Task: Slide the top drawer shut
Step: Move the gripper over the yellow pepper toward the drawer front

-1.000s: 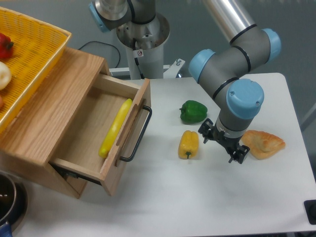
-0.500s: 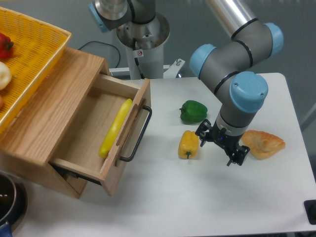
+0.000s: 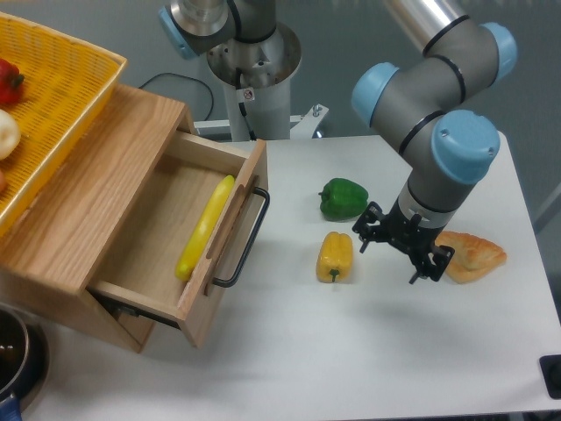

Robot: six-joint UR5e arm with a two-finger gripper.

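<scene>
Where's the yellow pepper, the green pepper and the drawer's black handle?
yellow bell pepper [image 3: 335, 255], fixed camera, middle of its body
green bell pepper [image 3: 343, 198], fixed camera, its top
long black metal bar handle [image 3: 243, 243], fixed camera, mid-bar

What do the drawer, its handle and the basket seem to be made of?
The drawer looks like light oak wood with a matte finish; grain lines show on its panels. Its handle seems to be thin black metal, though coated plastic is possible. The basket looks like yellow woven plastic or dyed wicker, given its mesh pattern.
</scene>
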